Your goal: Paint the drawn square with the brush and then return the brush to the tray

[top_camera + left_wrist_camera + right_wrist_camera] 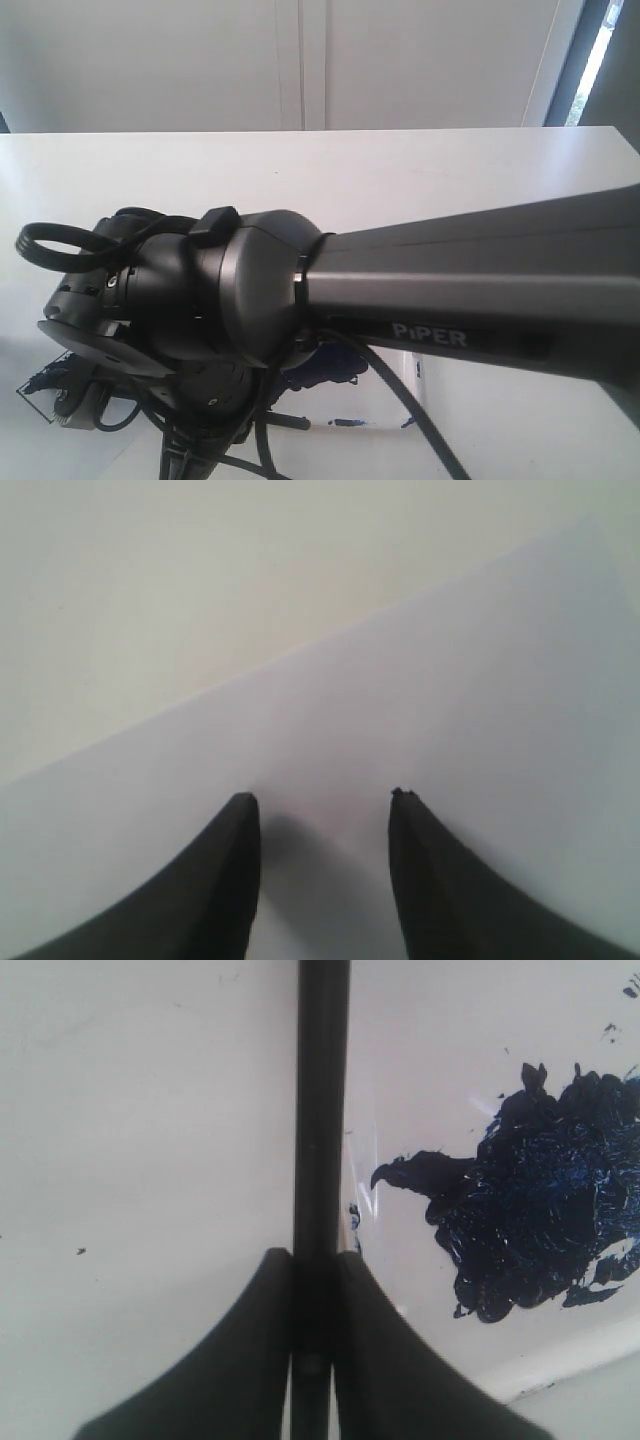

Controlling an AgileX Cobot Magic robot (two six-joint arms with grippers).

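In the right wrist view my right gripper (313,1252) is shut on the black handle of the brush (322,1110), which runs straight out from between the fingers; its bristles are out of frame. Beneath lies the white tray (420,1060), its dark blue paint blotch (540,1210) beside the handle. My left gripper (325,795) stands open and empty above the white table (450,680). In the exterior view my right arm (450,290) covers most of the scene. A corner of the drawn square (40,388), with blue paint in it, shows under the wrist.
The table's edge runs diagonally across the left wrist view, with the white wall (150,580) beyond. Blue paint (330,372) and small specks (345,422) show under the arm. Black cables (420,420) hang below it. A white wall stands behind the table.
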